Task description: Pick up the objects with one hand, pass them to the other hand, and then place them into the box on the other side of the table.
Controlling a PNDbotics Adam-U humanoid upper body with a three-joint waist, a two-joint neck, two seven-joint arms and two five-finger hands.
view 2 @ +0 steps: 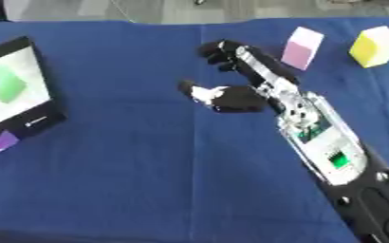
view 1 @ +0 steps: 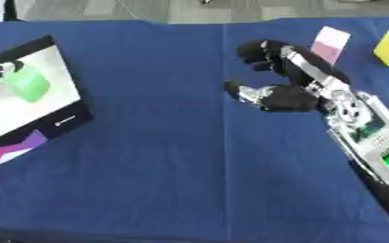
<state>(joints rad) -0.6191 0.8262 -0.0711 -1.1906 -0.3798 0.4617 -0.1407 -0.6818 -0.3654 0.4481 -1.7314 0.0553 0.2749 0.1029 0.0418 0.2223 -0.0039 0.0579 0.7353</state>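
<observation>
Right hand [view 2: 231, 97] open mid-table (bare cloth around), pink block [view 2: 301, 47] just beyond; box [view 1: 32, 95] at left edge.

table [view 1: 148, 166] – blue cloth, centre crease | floor [view 1: 90, 8] – grey, beyond far edge

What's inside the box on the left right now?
A green block lies in the box, on its white floor. The box runs off the picture's left edge, so that part of its inside is unseen. The pink block and yellow block sit outside, far right.
</observation>
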